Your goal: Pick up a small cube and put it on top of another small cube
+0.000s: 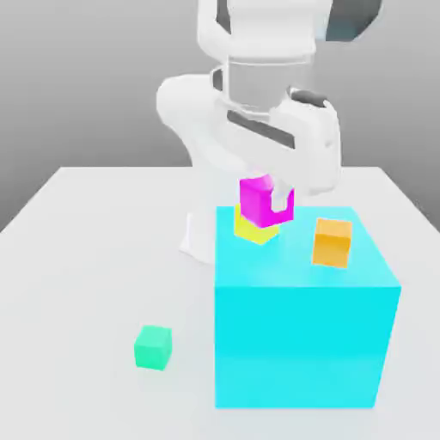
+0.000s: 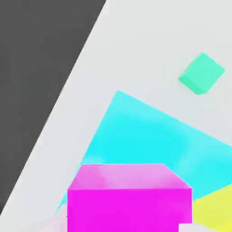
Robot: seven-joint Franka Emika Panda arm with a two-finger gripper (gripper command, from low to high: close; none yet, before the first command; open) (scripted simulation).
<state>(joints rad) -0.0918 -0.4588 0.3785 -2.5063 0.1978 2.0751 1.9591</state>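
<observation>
Magenta cube [image 1: 255,199] pinched in pincer [image 1: 278,194], held w/ its faces angled to the exterior view's cam — overlaps yellow cube [image 1: 249,227] there; can't tell if touching. Yellow cube sits on top of big cyan cube [image 1: 301,344], near its back edge. Orange cube [image 1: 332,244] also on cyan top, toward the exterior view's right, apart from yellow. Green cube [image 1: 153,348] down on white counter [image 1: 86,275], exterior view's left of cyan — well apart from the others. White arm [image 1: 258,129] above cyan cube, reaching over its back part.
</observation>
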